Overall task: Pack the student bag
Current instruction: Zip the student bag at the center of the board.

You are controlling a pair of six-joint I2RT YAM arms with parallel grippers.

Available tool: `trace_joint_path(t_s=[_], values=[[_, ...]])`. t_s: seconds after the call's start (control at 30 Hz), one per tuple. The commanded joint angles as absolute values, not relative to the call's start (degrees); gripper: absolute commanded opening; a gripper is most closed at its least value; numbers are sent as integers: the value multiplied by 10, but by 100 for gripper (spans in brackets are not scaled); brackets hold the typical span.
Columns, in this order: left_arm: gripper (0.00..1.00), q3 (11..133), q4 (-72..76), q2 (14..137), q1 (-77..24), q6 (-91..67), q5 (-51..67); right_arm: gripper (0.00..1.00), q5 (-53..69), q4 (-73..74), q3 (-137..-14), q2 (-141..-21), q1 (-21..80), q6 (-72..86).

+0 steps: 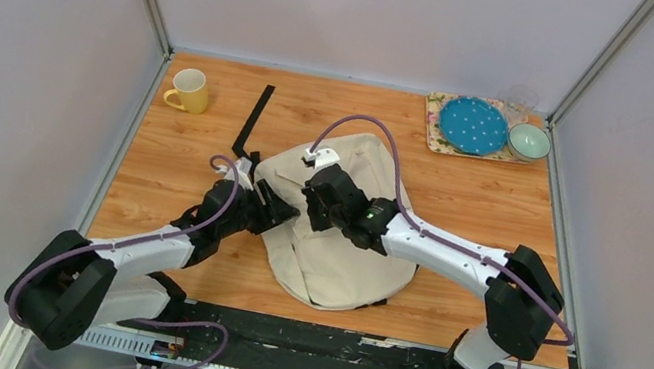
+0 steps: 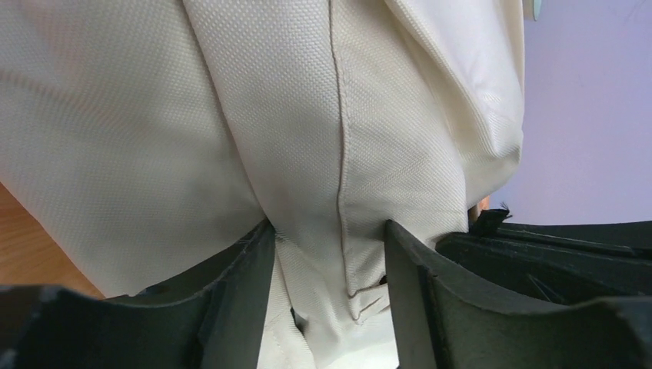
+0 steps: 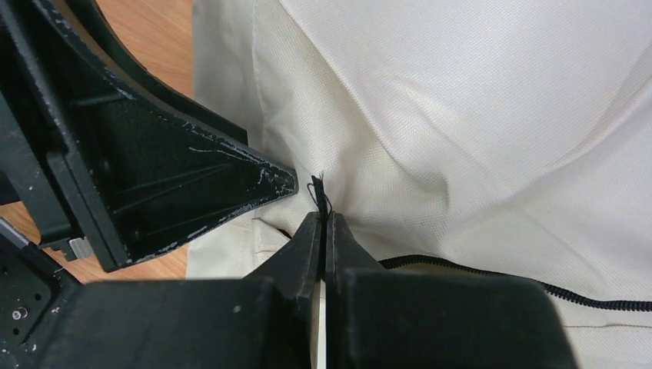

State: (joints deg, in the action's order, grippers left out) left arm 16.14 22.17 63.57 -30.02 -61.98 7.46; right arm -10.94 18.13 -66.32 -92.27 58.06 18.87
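Observation:
The student bag (image 1: 340,258), a big cream fabric backpack, lies in the middle of the wooden table. My left gripper (image 1: 282,203) is at the bag's left edge. In the left wrist view its jaws (image 2: 327,238) stand open, with a loose seamed fold of the bag (image 2: 338,154) between the two fingers. My right gripper (image 1: 309,194) is on the bag's upper left, almost tip to tip with the left one. In the right wrist view it (image 3: 323,219) is shut on a black zipper pull (image 3: 319,191), whose frayed end sticks out above the tips. The black zipper (image 3: 538,288) runs off to the right.
A yellow mug (image 1: 189,90) stands at the back left, and a flat black strip (image 1: 253,121) lies beside it. At the back right a patterned tray (image 1: 433,127) holds a blue plate (image 1: 473,125), a green bowl (image 1: 529,141) and a clear glass (image 1: 520,105). Walls close in both sides.

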Motion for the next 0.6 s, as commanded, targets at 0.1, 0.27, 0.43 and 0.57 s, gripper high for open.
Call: trace_joint_path(t_s=[0.1, 0.27, 0.43, 0.57], values=[[43, 191, 276, 671, -298, -634, 123, 0, -70, 173, -656, -882, 585, 181], [27, 213, 283, 700, -299, -627, 155, 0, -61, 180, -657, -875, 585, 164], [0, 225, 275, 705, -299, -621, 164, 0, -56, 182, -655, -871, 585, 156], [0, 234, 249, 691, -294, -604, 170, 0, -85, 183, -654, -873, 582, 167]])
